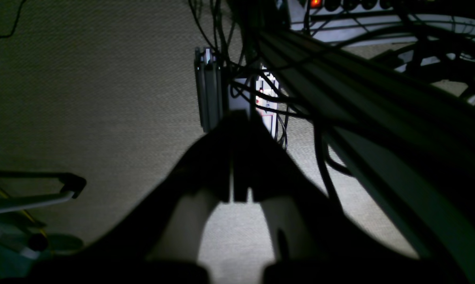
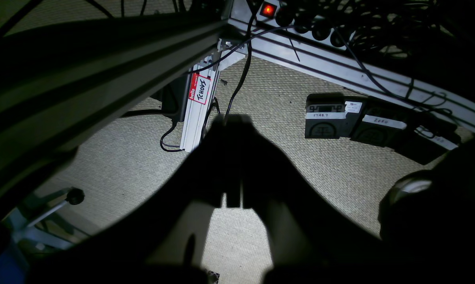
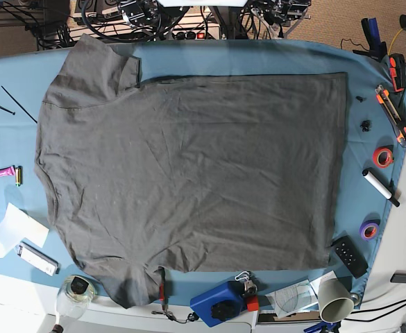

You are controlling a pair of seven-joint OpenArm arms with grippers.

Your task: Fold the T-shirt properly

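Observation:
The dark charcoal-grey T-shirt (image 3: 196,173) lies spread flat on the blue-teal tablecloth (image 3: 15,104). Its neck side is at the left, its hem at the right, and its sleeves are at the upper left and lower left. Neither gripper touches it. My left gripper (image 1: 239,118) and my right gripper (image 2: 232,120) show as dark silhouettes with jaws together, holding nothing. Both hang beyond the table's far edge over beige carpet. In the base view only arm parts and cables show at the top edge.
Along the right table edge lie an orange knife (image 3: 390,104), red tape (image 3: 382,157), a white marker (image 3: 381,187), purple tape (image 3: 369,229) and a black remote (image 3: 348,255). A blue device (image 3: 220,302), a cup (image 3: 334,298) and a jar (image 3: 74,291) line the front. Foot pedals (image 2: 326,120) sit on the floor.

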